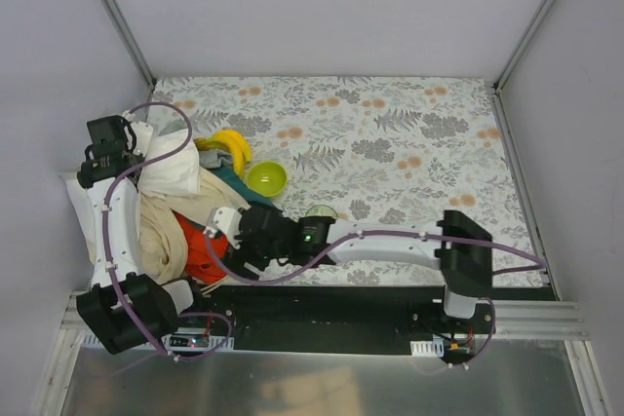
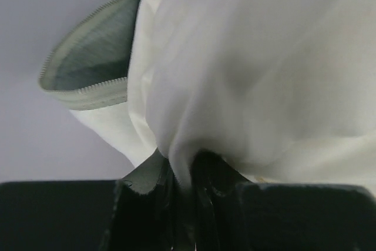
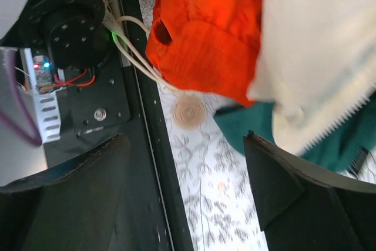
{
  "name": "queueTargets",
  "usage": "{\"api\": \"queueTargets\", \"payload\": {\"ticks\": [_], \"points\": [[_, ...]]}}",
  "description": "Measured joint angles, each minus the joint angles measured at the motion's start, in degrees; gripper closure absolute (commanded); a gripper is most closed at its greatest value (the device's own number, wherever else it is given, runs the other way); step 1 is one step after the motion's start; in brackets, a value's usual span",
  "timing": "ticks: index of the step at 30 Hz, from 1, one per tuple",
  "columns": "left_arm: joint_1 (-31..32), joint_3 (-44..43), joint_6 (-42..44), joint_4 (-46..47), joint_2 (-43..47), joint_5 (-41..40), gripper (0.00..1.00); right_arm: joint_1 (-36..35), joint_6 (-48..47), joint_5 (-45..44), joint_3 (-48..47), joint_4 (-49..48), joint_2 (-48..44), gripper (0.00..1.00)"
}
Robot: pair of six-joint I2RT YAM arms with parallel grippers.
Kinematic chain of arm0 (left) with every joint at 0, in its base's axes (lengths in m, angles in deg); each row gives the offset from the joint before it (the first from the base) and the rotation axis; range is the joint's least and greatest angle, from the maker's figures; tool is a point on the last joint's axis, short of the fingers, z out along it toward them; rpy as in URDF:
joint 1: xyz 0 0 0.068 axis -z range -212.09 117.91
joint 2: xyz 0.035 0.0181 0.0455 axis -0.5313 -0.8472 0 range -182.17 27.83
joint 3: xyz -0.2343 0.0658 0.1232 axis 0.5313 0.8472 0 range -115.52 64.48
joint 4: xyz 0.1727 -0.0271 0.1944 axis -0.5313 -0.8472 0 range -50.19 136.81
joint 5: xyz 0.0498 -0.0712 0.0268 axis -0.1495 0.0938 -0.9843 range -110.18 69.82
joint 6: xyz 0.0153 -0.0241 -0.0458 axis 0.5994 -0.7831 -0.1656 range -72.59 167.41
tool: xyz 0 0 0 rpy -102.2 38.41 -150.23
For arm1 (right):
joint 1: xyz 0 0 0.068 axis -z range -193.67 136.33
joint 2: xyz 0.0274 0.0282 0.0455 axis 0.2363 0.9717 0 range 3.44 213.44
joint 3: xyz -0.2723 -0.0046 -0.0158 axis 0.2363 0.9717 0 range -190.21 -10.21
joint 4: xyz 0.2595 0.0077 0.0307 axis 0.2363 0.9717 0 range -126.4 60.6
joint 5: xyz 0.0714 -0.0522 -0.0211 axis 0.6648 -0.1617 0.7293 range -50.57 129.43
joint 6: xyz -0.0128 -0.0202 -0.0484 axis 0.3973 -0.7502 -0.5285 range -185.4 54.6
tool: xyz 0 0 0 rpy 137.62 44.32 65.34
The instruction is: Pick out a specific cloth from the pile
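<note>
Orange-red cloth [image 3: 205,33] sits at the near edge of the pile [image 1: 171,211], left of the green bowl [image 1: 266,178] and closer to the arm bases than the bowl is. It is partly buried: a cream-white zippered cloth [image 3: 317,57] overlaps one side and a dark teal cloth [image 3: 247,121] lies under that. Its thin white drawstring [image 3: 132,51] trails off onto the black base rail [image 3: 147,163].

Right gripper [image 3: 187,139] is released, jaws spread wide with nothing between them. It hangs just short of the orange-red cloth, also on the bowl's near-left side; contact can't be confirmed from the overhead view.

Left gripper [image 2: 188,171] is clenched on a fold of cream-white fabric [image 2: 264,57], with a grey-green zippered piece [image 2: 88,63] hanging beside it. It is lifted at the pile's far-left end, well left of the bowl.

Yellow banana [image 1: 231,146] lies just beyond the bowl, to its left. All of this sits on a floral table mat [image 1: 390,143].
</note>
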Motion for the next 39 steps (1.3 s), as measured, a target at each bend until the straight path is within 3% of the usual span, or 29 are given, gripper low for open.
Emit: {"api": "queueTargets", "payload": {"ticks": [6, 11, 17, 21, 24, 27, 28, 29, 31, 39], "points": [[-6.1, 5.7, 0.3, 0.7, -0.3, 3.9, 1.0, -1.7, -3.0, -1.1, -12.4, 2.8, 14.8, 0.18], [-9.2, 5.7, 0.3, 1.6, -0.3, 6.9, 1.0, -2.0, -1.6, -5.6, -26.7, 7.5, 24.8, 0.35], [-9.5, 5.7, 1.3, 1.6, 0.5, 8.1, 1.0, -2.1, 3.9, -11.0, -46.4, 19.3, 36.6, 0.34], [-9.5, 5.7, 1.7, 1.6, 0.8, 8.8, 1.0, -2.5, 10.1, -11.0, -46.6, 23.1, 37.0, 0.23], [-9.5, 5.7, 1.8, 1.6, 0.8, 9.2, 1.0, -2.9, 14.7, -12.5, -46.7, 25.6, 37.6, 0.21], [-9.5, 5.7, 1.8, 1.6, 0.8, 9.8, 1.0, -3.0, 17.4, -14.2, -55.1, 31.2, 42.6, 0.33], [-9.5, 5.7, 1.8, 1.6, 0.8, 10.1, 1.0, -3.0, 17.9, -14.6, -57.7, 32.3, 44.2, 0.45], [-9.5, 5.7, 1.8, 1.5, 0.8, 10.2, 1.0, -3.0, 18.5, -15.0, -60.5, 33.6, 46.0, 0.69], [-9.5, 5.7, 1.8, 1.5, 0.9, 10.3, 1.0, -2.8, 19.6, -15.3, -62.6, 34.8, 47.7, 1.0], [-9.5, 5.7, 1.8, 1.1, 2.2, 10.6, 1.0, -1.4, 20.0, -9.7, -51.1, 30.4, 40.5, 1.0]]}}
